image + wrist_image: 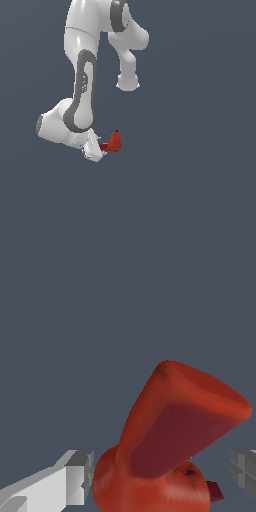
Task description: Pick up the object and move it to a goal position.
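The claw (98,150) hangs low with the small red-orange L-shaped object (114,142) at its tip, toward three o'clock of it in the exterior view. In the wrist view the object (170,446) sits between two spread fingers (75,476), with gaps on both sides, so the claw is open and grips nothing. To do this well, I would centre the rounded body between the fingers and close squarely.

A: What's carrying the load?
B: I see one flat slate-grey surface (200,210), uniform tone in the exterior and wrist views (75,326).
A: What's on it?
B: Possibly the red-orange object (115,141). I can't tell whether it touches the surface.
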Available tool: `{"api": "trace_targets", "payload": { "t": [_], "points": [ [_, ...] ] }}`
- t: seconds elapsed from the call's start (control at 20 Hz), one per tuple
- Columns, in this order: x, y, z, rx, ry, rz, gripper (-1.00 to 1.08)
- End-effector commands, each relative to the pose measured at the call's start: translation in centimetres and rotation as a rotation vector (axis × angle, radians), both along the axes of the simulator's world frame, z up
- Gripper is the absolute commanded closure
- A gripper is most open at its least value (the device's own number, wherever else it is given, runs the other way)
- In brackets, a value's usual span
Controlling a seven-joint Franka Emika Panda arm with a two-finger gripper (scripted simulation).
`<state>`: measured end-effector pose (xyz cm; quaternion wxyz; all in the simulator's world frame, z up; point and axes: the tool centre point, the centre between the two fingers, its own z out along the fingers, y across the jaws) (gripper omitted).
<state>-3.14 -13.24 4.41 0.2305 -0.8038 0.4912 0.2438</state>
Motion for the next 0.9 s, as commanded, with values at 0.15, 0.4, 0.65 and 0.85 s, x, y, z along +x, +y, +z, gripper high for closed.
{"api": "trace_targets", "payload": {
  "t": [0.15, 0.4, 0.65, 0.85],
  "points": [
    [-0.4, 1.3, -1.6, 0.003, 0.003, -0.003, -1.0],
    [-0.5, 1.5, -1.9, 0.003, 0.004, -0.004, 1.08],
    [-0.5, 1.5, -1.9, 0.003, 0.004, -0.004, 1.08],
    [-0.4, 1.5, -1.8, 0.003, 0.002, -0.003, 1.08]
  ]
}}
